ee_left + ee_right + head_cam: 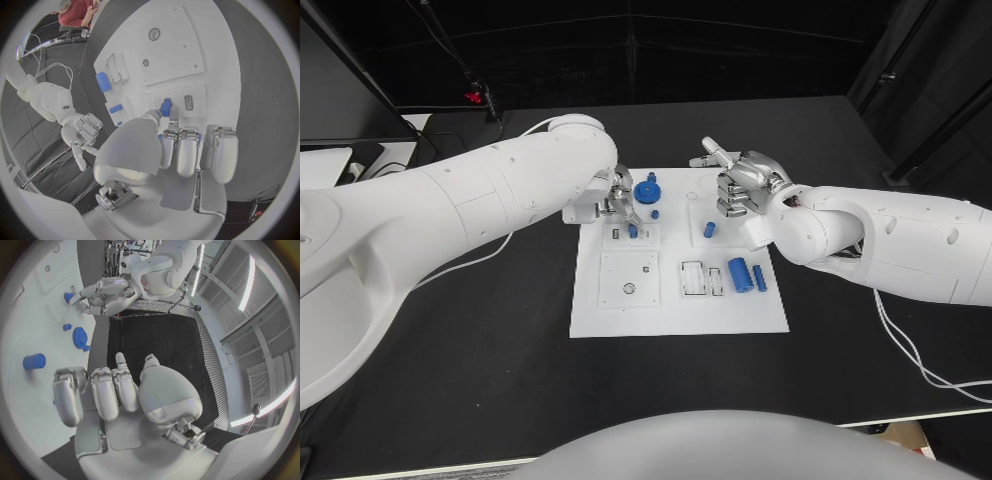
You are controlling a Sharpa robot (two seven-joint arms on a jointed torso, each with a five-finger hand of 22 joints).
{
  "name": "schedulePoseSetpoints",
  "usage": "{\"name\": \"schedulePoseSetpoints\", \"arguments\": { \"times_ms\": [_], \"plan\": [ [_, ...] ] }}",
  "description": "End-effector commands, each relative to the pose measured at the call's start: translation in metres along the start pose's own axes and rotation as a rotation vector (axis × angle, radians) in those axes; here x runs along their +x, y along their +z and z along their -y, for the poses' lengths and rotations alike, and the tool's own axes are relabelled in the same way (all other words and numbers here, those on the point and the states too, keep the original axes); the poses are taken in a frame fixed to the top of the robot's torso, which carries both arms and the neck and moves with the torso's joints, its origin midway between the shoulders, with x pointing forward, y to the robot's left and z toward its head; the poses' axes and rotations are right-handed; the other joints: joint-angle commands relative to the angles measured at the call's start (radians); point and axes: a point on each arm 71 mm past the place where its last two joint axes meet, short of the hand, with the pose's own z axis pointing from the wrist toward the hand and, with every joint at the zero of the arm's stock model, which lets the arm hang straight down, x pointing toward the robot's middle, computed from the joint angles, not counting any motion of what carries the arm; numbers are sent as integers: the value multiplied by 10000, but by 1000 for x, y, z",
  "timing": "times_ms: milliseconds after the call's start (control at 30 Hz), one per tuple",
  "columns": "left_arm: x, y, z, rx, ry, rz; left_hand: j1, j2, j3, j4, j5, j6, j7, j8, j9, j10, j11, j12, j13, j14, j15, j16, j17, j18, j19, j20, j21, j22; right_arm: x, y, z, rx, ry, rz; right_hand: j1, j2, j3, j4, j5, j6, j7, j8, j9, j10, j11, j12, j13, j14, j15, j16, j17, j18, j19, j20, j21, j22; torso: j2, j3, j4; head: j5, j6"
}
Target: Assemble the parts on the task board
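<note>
While your silver left hand (612, 196) pinches a small blue peg (165, 107) at its fingertips above the white task board (678, 318), lower it squarely into its socket, keeping your empty, curled-fingered right hand (741, 184) clear beside the blue gear (648, 192).

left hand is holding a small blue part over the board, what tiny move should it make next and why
Probably ease the left hand down and lower the small blue part into its socket. In the left wrist view the part is held between the thumb and finger tips over the task board, and I can't tell that it is seated yet. The right hand hovers apart with nothing in it.
</note>
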Motion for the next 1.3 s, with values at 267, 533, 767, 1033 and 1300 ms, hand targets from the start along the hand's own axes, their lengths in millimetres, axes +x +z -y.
{"name": "schedulePoseSetpoints", "arguments": {
  "times_ms": [267,533,767,1033,1300],
  "plan": [
    [-4,-1,-3,393,-839,408,294,-303,1252,-795,329,-82,105,140,151,1029,108,55,2638,1040,30,8,2634,-64,1043,-10,32,2634,-2,0,-1,-83,-5,42,14,47,70,-10,67,-62,584,34,-14,1058,20,25,2633,1038,-18,25,2635,14,781,-52,-58,2503,-3,6,20,0,-15],
    [-5,-2,-6,499,-1226,736,271,-377,1443,-858,377,-92,129,178,196,1029,131,55,2638,1040,49,8,2634,-64,1043,7,32,2634,-4,0,-1,-82,-22,98,14,47,70,-10,67,-62,584,34,-14,1058,20,25,2633,1038,-18,25,2635,14,781,-52,-58,2503,1,7,25,36,-45],
    [-6,-3,-9,667,-1623,1003,200,-415,1491,-835,362,-84,137,207,222,1029,141,55,2638,1040,59,8,2634,-64,1043,15,32,2634,-6,0,-1,-81,-33,136,14,47,70,-10,67,-62,584,34,-14,1058,20,25,2633,1038,-18,25,2635,14,781,-52,-58,2503,-4,8,25,56,-66],
    [-3,-9,-22,779,-2314,1343,150,-454,1525,-823,368,-66,131,245,250,1029,141,55,2638,1040,62,8,2634,-64,1043,22,32,2634,-8,-1,-1,-84,-44,174,17,48,74,-10,68,-65,584,37,-14,1058,20,25,2633,1038,-18,25,2635,16,776,-52,-63,2500,-7,9,30,71,-84],
    [1,-15,-36,756,-2856,1924,89,-501,1557,-800,388,-51,122,295,288,1029,136,55,2638,1040,61,8,2634,-64,1043,28,32,2634,-11,-1,-1,-89,-56,215,21,49,79,-9,69,-69,584,43,-15,1058,20,25,2633,1038,-18,25,2635,19,768,-52,-69,2495,-13,8,38,140,-89]
  ]
}}
